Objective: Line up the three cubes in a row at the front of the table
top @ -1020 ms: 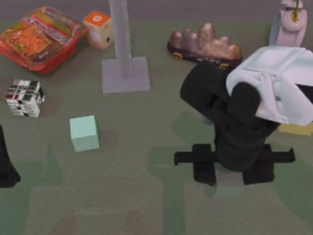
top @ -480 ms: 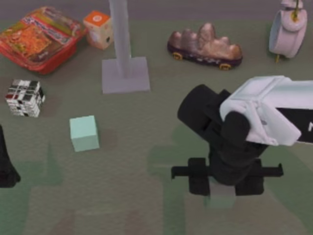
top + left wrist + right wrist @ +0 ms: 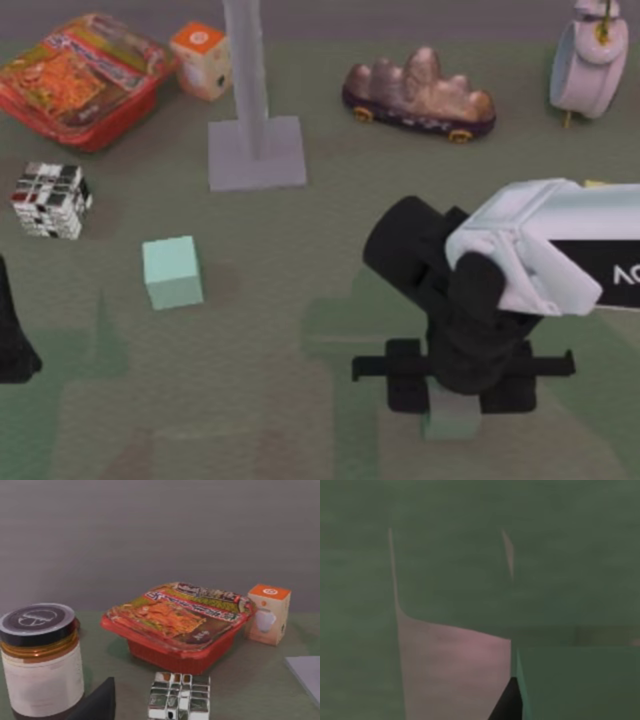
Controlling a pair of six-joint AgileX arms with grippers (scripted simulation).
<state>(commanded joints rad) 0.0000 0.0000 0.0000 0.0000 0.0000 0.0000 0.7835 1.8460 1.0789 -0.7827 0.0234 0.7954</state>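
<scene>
My right gripper (image 3: pixel 452 392) is shut on the small dull green cube (image 3: pixel 452 422), held near the front of the table (image 3: pixel 300 420), right of centre. In the right wrist view the green cube (image 3: pixel 575 680) fills the corner beside one dark finger (image 3: pixel 507 704). The pale mint cube (image 3: pixel 172 272) rests on the table to the left of centre, far from both grippers. Only a thin yellow edge of the yellow cube (image 3: pixel 597 184) shows behind my right arm. My left gripper (image 3: pixel 10 340) sits parked at the left edge, open, with one finger (image 3: pixel 97 702) showing.
Along the back stand a red food tray (image 3: pixel 80 78), a cream box with orange top (image 3: pixel 202 60), a grey post on a square base (image 3: pixel 256 150), a bronze toy car (image 3: pixel 420 95) and an alarm clock (image 3: pixel 590 62). A chequered puzzle cube (image 3: pixel 50 200) and a jar (image 3: pixel 40 660) are at the left.
My right gripper has carried the green cube toward the front of the table. The arm has swung away from the back right, uncovering the alarm clock. The left arm has not moved.
</scene>
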